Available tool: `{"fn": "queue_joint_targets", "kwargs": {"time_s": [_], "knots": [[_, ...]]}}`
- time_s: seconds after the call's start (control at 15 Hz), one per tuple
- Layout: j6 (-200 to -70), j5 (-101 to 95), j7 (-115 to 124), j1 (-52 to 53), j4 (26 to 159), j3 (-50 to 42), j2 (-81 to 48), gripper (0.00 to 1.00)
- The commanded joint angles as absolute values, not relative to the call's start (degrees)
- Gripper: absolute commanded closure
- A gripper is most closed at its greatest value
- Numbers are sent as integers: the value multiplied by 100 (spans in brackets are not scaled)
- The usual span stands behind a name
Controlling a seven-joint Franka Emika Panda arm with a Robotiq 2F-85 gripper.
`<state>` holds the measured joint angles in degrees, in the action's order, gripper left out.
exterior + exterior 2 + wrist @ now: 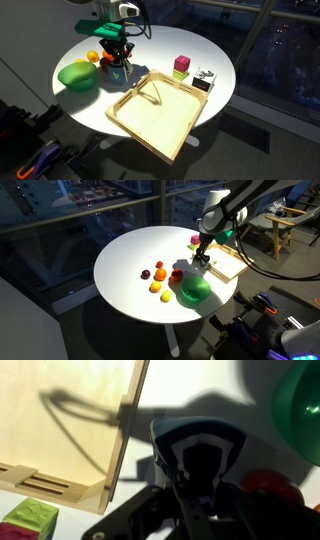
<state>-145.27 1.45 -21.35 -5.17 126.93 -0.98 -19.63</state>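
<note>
Closest to the wrist camera, the dark claw (200,478) fills the lower middle of the view, pointing down at the white table (190,385); its fingers merge into their own shadow, so we cannot tell whether they stand wide or narrow, but they are around an object. Just beside the claw lies a red fruit (266,484), and past it the curved side of a green bowl (304,410); on the opposite side runs the wall of a shallow wooden tray (70,420), with a green and pink block (28,520) at the corner of the view.

In both exterior views the arm (218,208) comes in from above and holds the claw (119,66) upright, over the gap between bowl and tray; an orange fruit (92,57) sits near the bowl.

We judge the step in hand to be a carry of the held object. A next move would call for carrying that object on and setting it down, while keeping off the bowl's rim and the tray's wall.
</note>
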Motion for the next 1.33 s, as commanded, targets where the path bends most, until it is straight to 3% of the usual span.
{"fn": "queue_joint_targets", "kwargs": {"time_s": [0.0,0.93,1.0,1.13,1.27], "knots": [[-14545,23,-1978,-567,12589,-84,-2258,94],[-14323,23,-1991,-709,12220,-71,-2920,94],[-14292,28,-1966,-702,12211,-73,-2922,53],[-14296,15,-1966,-698,12194,-80,-2925,45],[-14308,18,-1977,-702,12195,-76,-2916,30]]}}
